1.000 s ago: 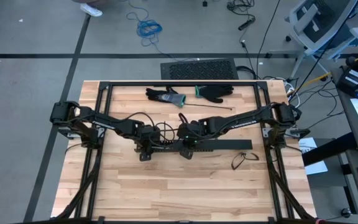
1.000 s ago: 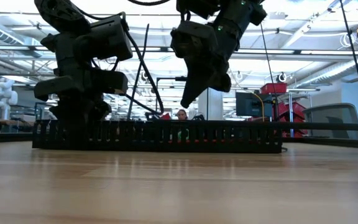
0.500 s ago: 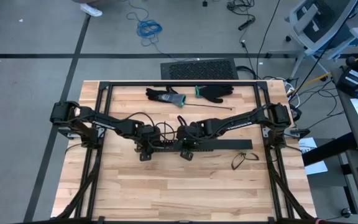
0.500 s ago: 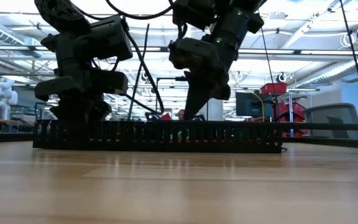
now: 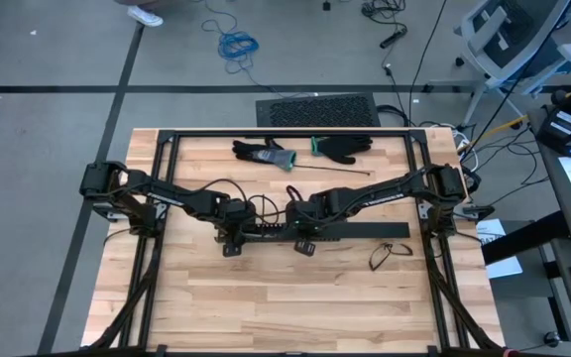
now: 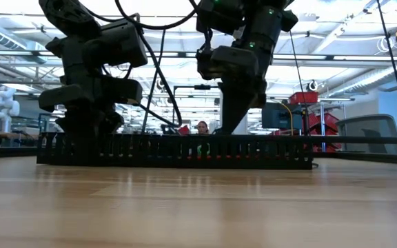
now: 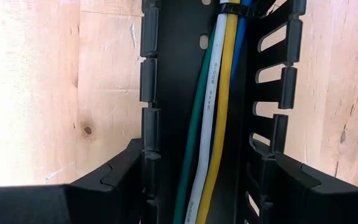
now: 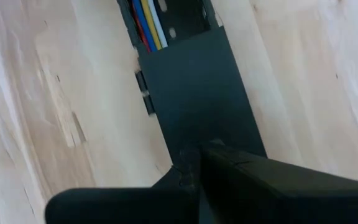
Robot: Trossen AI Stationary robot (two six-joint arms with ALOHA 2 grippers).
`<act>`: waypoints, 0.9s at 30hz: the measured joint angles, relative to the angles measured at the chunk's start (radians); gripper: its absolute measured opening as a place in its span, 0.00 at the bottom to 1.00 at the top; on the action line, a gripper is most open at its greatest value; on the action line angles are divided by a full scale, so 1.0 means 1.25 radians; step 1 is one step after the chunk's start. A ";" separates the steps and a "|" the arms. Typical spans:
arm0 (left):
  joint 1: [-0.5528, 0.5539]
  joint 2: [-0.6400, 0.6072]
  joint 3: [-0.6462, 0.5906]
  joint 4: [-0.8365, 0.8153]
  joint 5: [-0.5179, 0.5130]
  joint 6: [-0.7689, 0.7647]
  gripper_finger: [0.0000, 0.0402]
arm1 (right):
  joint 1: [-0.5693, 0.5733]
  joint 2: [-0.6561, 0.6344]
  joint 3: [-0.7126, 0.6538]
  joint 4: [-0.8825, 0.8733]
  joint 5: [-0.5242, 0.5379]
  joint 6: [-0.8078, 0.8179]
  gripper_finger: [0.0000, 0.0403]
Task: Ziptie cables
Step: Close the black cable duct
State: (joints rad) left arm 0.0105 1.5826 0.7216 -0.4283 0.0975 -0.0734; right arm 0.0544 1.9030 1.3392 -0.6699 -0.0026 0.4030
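Cables (image 7: pixel 221 124): green, white, yellow and blue, lying flat along the inside of the long black duct (image 5: pixel 365 230) in the middle of the desk (image 5: pixel 266 307). In the right wrist view, seen again (image 8: pixel 146 22) in the open part of the duct, just past a flat covered part.

Left end effector (image 5: pixel 232 241): at one end of the duct, grasping the duct with one finger on each outer wall. Steady, no shift over the last second.

Right end effector (image 5: pixel 303 242): clenched tight, nothing between the fingers. A second ago tilted above the duct and closer to the left end effector; now standing nearly straight up, a bit farther along the duct, tip down at the duct's top edge, over the covered part.

Probably a push or a poke on the duct, not a grab. Duct held still, cables tucked in.

Black band across the cables at the far end of the duct in the left wrist view; maybe a tie, hard to be sure. One loose thin tie (image 5: pixel 330 172) on the desk, behind the duct, well apart from both end effectors. So likely more tying left to do.
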 joint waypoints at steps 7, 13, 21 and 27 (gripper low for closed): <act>0.000 0.000 0.002 -0.022 0.000 0.002 0.59 | 0.000 0.000 0.000 -0.055 0.000 -0.003 0.00; 0.000 0.000 0.002 -0.024 0.000 0.002 0.59 | 0.000 0.001 0.000 -0.077 0.000 -0.004 0.00; 0.000 0.000 0.001 -0.029 0.000 0.002 0.59 | 0.000 0.001 -0.001 -0.119 -0.001 -0.022 0.00; 0.000 0.000 0.001 -0.037 0.000 0.002 0.59 | 0.000 0.001 -0.001 -0.119 -0.001 -0.024 0.00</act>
State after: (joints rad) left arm 0.0101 1.5822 0.7231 -0.4748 0.0978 -0.0711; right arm 0.0540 1.9045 1.3376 -0.8185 -0.0036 0.3728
